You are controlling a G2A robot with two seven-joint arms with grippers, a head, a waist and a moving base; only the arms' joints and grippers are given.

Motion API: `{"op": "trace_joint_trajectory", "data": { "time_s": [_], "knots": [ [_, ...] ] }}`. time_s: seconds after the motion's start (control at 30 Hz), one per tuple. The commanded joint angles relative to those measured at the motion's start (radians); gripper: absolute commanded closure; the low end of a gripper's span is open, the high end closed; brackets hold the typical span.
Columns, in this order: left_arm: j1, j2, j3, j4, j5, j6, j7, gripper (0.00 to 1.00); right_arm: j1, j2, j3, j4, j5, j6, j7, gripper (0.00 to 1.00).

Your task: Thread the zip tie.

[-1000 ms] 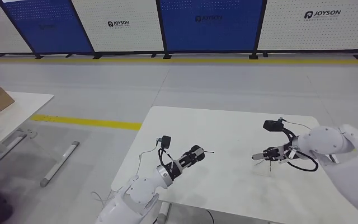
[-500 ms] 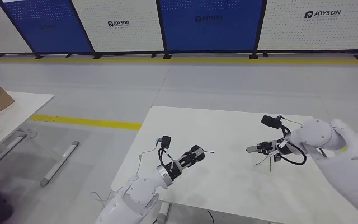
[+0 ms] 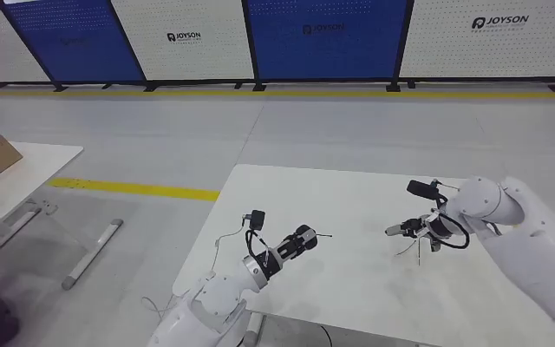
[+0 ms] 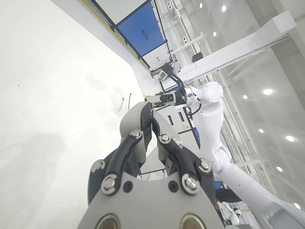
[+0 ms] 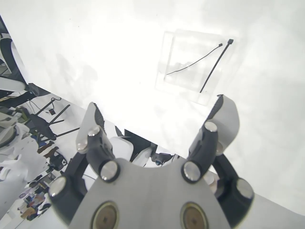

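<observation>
Two black zip ties lie side by side on the white table (image 3: 347, 195): a thin curved zip tie (image 5: 194, 61) and a thicker straight zip tie (image 5: 215, 66). In the top view they show as faint dark lines (image 3: 413, 251) just below my right gripper (image 3: 395, 231). That right gripper (image 5: 157, 101) hovers over the table close to the ties, open and with nothing in it. My left gripper (image 3: 308, 234) sits near the table's front left, shut (image 4: 150, 109), with its pads pressed together. From it I see the ties (image 4: 129, 101) far off beside the right gripper (image 4: 150, 98).
A faint clear square sheet (image 5: 181, 46) lies under the ties. The table's front edge (image 3: 286, 308) runs close below the left arm. A second white table (image 3: 35, 165) stands at the far left across the floor.
My right gripper has shifted a little toward the far side and left, staying at about the same height. The left arm has kept still.
</observation>
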Motion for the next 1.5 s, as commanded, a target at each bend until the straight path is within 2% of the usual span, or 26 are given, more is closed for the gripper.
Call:
{"op": "trace_joint_trajectory", "data": {
  "time_s": [0.0,0.13,0.27,0.4,0.67,0.83,0.87,0.9,0.93,0.97,1.1,1.17,1.47],
  "knots": [
    [0.0,0.0,0.0,0.0,0.0,0.0,0.0,1.0,-0.012,-0.001,-0.005,-0.005,-0.004,-0.018,-0.014,0.0],
    [0.0,0.0,0.0,0.0,0.0,0.0,0.0,1.0,0.0,-0.015,-0.022,0.031,-0.013,0.003,-0.016,0.0],
    [0.0,0.0,0.0,0.0,0.0,0.0,0.0,1.0,0.029,-0.047,-0.055,0.11,-0.035,0.003,-0.02,0.0],
    [0.0,0.0,0.0,0.0,0.0,0.0,0.0,1.0,0.052,-0.073,-0.069,0.15,-0.034,0.003,-0.026,0.0],
    [0.0,0.0,0.0,0.0,0.0,0.0,0.0,1.0,0.053,-0.074,-0.072,0.148,-0.039,0.003,-0.029,0.0],
    [0.0,0.0,0.0,0.0,0.0,0.0,0.0,1.0,0.026,-0.066,-0.044,0.137,-0.018,-0.04,-0.049,0.0],
    [0.0,0.0,0.0,0.0,0.0,0.0,0.0,1.0,0.022,-0.063,-0.038,0.128,-0.02,-0.041,-0.048,0.07],
    [0.0,0.0,0.0,0.0,0.0,0.0,0.0,1.0,0.019,-0.061,-0.033,0.121,-0.02,-0.042,-0.048,0.42],
    [0.0,0.0,0.0,0.0,0.0,0.0,0.0,1.0,0.015,-0.058,-0.028,0.113,-0.024,-0.041,-0.045,0.51],
    [0.0,0.0,0.0,0.0,0.0,0.0,0.0,1.0,0.012,-0.057,-0.025,0.107,-0.027,-0.038,-0.043,0.49],
    [0.0,0.0,0.0,0.0,0.0,0.0,0.0,1.0,0.003,-0.052,-0.017,0.089,-0.05,0.003,-0.033,0.6],
    [0.0,0.0,0.0,0.0,0.0,0.0,0.0,1.0,0.001,-0.051,-0.013,0.098,-0.06,0.003,-0.03,0.64],
    [0.0,0.0,0.0,0.0,0.0,0.0,0.0,1.0,0.016,-0.081,-0.011,0.185,-0.076,0.003,-0.006,0.69]
  ]
}}
